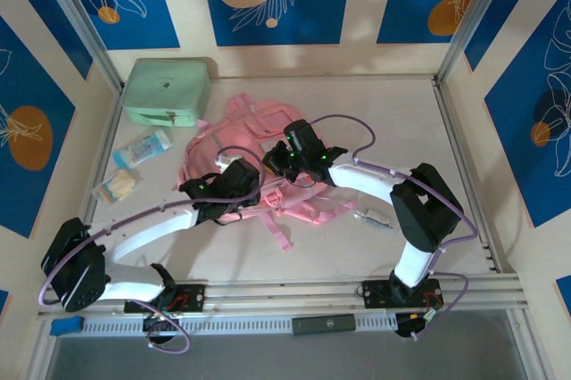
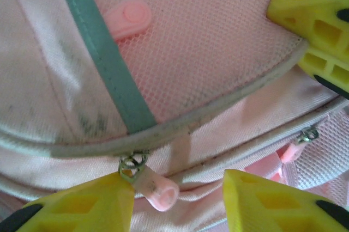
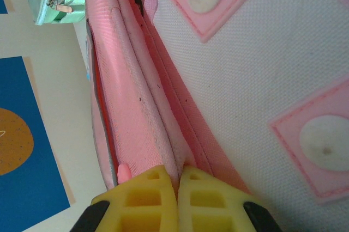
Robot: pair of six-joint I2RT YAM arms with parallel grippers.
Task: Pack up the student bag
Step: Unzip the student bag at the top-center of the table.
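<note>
- The student bag [image 1: 234, 121] lies flat near the middle of the bench [image 1: 401, 130], with its straps trailing toward the arm bases.
- Both hands rest on the bag's near half: the left hand [image 1: 227, 191] at the near-left part, the right hand [image 1: 294, 155] just beside it to the right.
- Left wrist view: the bag's pink mesh pocket [image 2: 218, 41], crossed by a teal stripe [image 2: 103, 58], lies directly ahead of the left hand [image 2: 179, 180].
- The left hand is partly open, with a clear gap between its yellow fingers [image 2: 82, 207]. A pink zip pull [image 2: 155, 189] sits in that gap, close against the left-side finger. Neither finger clamps it.
- A second zip pull [image 2: 294, 150] lies further right along the same seam line.
- Right wrist view: the right hand [image 3: 178, 175] is closed, its two fingers pressed together on a thin pink edge of the bag [image 3: 262, 68].
- A mint green case [image 1: 167, 92] stands on the bench just beyond the bag's far-left corner.
- Two small packets [image 1: 143, 148] [image 1: 119, 185] lie to the left of the bag, apart from it.
</note>
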